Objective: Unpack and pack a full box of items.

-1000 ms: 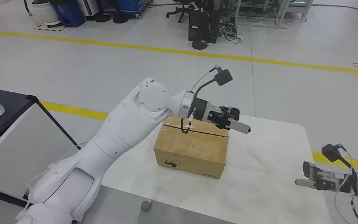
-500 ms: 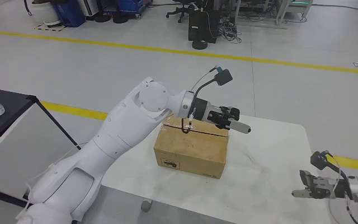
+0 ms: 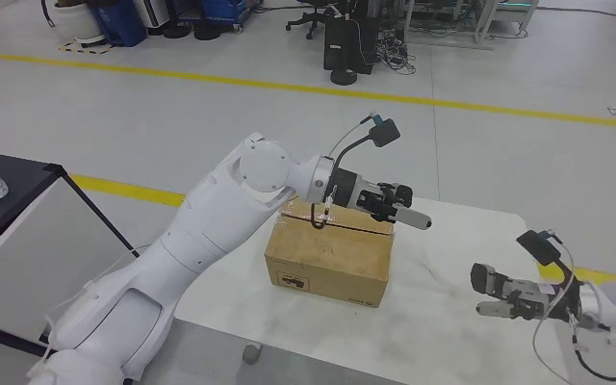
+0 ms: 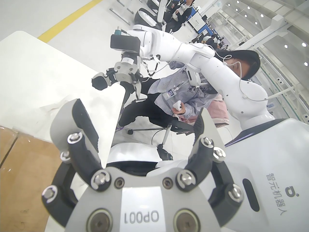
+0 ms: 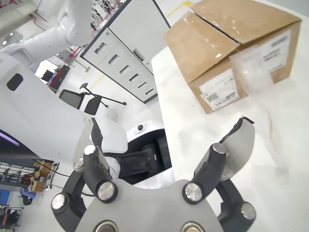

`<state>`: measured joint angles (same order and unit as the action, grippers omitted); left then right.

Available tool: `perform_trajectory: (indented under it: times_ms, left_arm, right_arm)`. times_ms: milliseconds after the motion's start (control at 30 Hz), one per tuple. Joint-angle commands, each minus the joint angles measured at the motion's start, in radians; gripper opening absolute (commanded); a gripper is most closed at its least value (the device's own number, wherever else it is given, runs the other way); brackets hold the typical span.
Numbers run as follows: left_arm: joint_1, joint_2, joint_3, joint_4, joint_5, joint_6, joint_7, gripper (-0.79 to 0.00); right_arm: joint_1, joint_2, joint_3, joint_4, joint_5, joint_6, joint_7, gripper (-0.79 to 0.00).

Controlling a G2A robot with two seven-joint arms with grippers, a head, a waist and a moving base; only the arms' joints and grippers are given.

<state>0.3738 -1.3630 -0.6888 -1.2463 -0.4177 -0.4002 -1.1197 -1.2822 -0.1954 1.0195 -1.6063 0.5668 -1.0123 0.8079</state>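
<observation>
pale floor with yellow lines [image 3: 241, 82] runs behind the white table [image 3: 462, 250]. at the far left, off the table, stands a drawer cabinet [image 3: 43, 250]. on the table's left part sits the cardboard box [image 3: 332, 252], flaps down and taped along the seam, labels on its sides. the left gripper [image 3: 412, 208] hangs above the box's far right top corner, fingers spread apart, holding nothing. further right, near the table's front right edge, the right gripper [image 3: 484, 295] hangs over the tabletop, well apart from the box, its fingers also spread and empty.
</observation>
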Motion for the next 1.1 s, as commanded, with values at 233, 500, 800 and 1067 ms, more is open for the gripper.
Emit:
perform_trajectory:
  times_ms: [233,500,800,1067]
  left_arm:
    - [0.0,0.0,0.0,0.0,0.0,0.0,0.0,0.0]
    - [0.0,0.0,0.0,0.0,0.0,0.0,0.0,0.0]
    - [0.057,0.044,-0.118,0.043,0.2,-0.072,0.117,0.0]
    - [0.188,0.123,-0.29,0.003,0.359,-0.116,0.053,0.0]
  right_arm:
    - [0.09,-0.069,-0.033,0.04,-0.109,0.0,-0.003,0.0]
    - [0.09,-0.069,-0.033,0.04,-0.109,0.0,-0.003,0.0]
    - [0.09,-0.069,-0.033,0.04,-0.109,0.0,-0.003,0.0]
    - [0.09,-0.069,-0.033,0.04,-0.109,0.0,-0.003,0.0]
